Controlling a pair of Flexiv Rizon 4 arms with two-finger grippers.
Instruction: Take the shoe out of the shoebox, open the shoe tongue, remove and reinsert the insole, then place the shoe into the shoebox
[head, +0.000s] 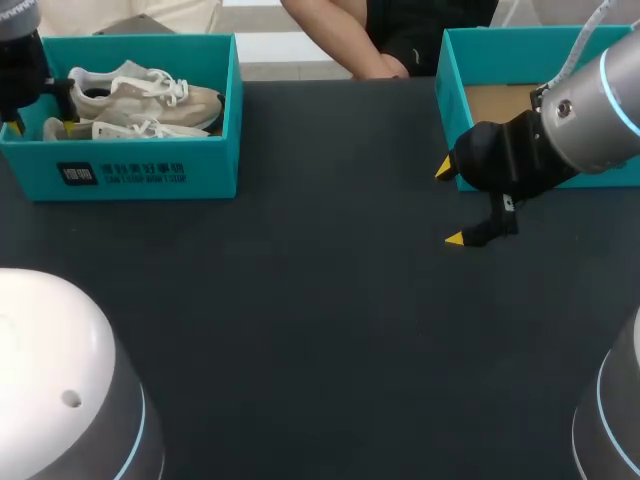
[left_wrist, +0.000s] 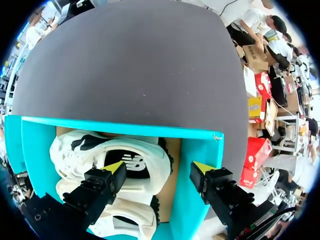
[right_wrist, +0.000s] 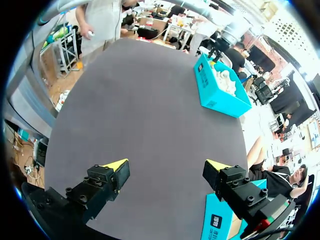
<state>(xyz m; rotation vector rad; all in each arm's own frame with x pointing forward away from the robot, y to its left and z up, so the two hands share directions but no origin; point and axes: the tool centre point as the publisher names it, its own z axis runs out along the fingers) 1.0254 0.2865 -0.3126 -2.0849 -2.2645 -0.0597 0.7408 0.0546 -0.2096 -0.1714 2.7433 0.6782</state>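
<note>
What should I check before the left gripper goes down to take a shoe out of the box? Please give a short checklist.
1. Left gripper open: ok.
2. Shoes inside the left box: ok, two lie there.
3. Both fingers around one shoe: not ok; one tip is above a shoe, the other above the box wall.
4. Right gripper away from that box: ok, open above the table.
5. Insole in place: cannot tell.

Front wall of the shoebox: a dark logo block beside two lines of print, the lower one reading "CAN'T STOP WON'T STOP". Side of the shoe: a black emblem.
</note>
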